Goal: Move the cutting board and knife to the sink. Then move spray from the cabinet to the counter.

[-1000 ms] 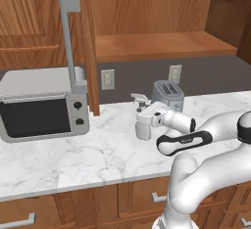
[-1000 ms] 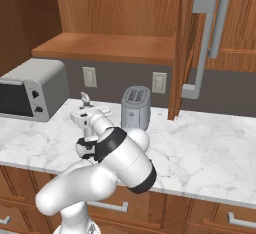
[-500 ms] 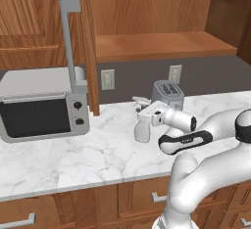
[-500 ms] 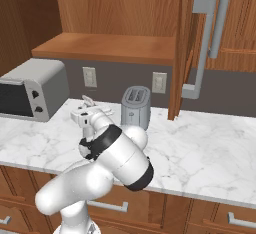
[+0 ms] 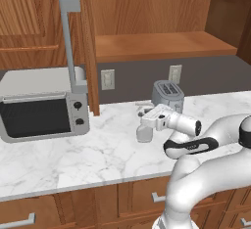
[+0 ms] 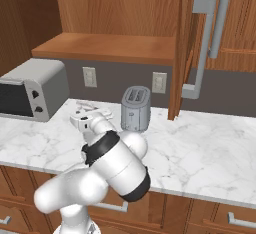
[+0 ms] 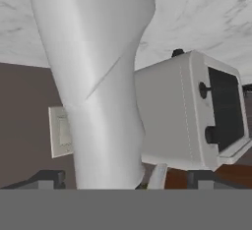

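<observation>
The pale grey spray (image 5: 143, 133) leans back on the white marble counter (image 5: 73, 159), just left of the toaster. My gripper (image 5: 147, 117) reaches in sideways around its upper part. In the hand view the spray (image 7: 106, 76) rises large between the two dark fingertips (image 7: 49, 178), with a gap on each side, so the gripper (image 7: 123, 179) is open. From the right the spray (image 6: 80, 123) and gripper (image 6: 89, 116) sit ahead of my elbow. The brown cabinet shelf (image 5: 157, 44) above is bare. The cutting board, knife and sink are out of view.
A silver toaster (image 5: 167, 95) stands right behind the spray. A grey toaster oven (image 5: 44, 108) sits at the counter's left. The open cabinet door with its grey bar handle (image 5: 68, 42) hangs over the counter. Wall outlets (image 6: 90, 76) line the dark backsplash.
The jaws are still open around the spray, which now leans back on the counter. The arm has hardly moved.
</observation>
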Robot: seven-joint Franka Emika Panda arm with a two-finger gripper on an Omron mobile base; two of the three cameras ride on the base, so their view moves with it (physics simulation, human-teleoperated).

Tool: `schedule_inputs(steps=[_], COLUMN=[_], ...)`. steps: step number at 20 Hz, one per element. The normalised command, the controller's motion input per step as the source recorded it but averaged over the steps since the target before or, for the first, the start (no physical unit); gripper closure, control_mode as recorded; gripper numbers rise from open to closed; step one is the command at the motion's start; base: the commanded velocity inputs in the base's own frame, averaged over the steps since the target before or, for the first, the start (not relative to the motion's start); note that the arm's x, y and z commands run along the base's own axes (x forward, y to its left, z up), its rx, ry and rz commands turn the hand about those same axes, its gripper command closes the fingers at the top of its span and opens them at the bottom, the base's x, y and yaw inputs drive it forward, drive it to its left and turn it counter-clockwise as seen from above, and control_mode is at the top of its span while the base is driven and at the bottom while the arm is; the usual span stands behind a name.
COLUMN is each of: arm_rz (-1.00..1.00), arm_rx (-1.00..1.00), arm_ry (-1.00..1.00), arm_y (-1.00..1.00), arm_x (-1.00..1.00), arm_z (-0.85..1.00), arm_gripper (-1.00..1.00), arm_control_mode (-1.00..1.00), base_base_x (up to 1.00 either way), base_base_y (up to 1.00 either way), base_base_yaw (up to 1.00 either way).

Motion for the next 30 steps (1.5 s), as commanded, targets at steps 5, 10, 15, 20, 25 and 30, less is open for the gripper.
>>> schedule_inputs(steps=[5,10,15,20,25,30], arm_rz=[0.0,0.0,0.0,0.0,0.0,0.0], arm_rx=[0.0,0.0,0.0,0.01,0.03,0.08], arm_ry=[0.0,0.0,0.0,0.0,-0.01,-0.12], arm_y=[-0.03,-0.04,0.0,0.0,0.0,0.0], arm_x=[-0.04,0.26,0.12,0.04,0.0,0.0], arm_z=[0.0,0.0,-0.19,-0.32,-0.31,0.05], arm_gripper=[-1.0,-1.0,-1.0,-1.0,-1.0,-1.0], arm_control_mode=[-1.0,-1.0,-1.0,-1.0,-1.0,-1.0], base_base_x=[0.0,0.0,0.0,0.0,0.0,0.0], base_base_y=[0.0,0.0,0.0,0.0,0.0,0.0], base_base_yaw=[0.0,0.0,0.0,0.0,0.0,0.0])
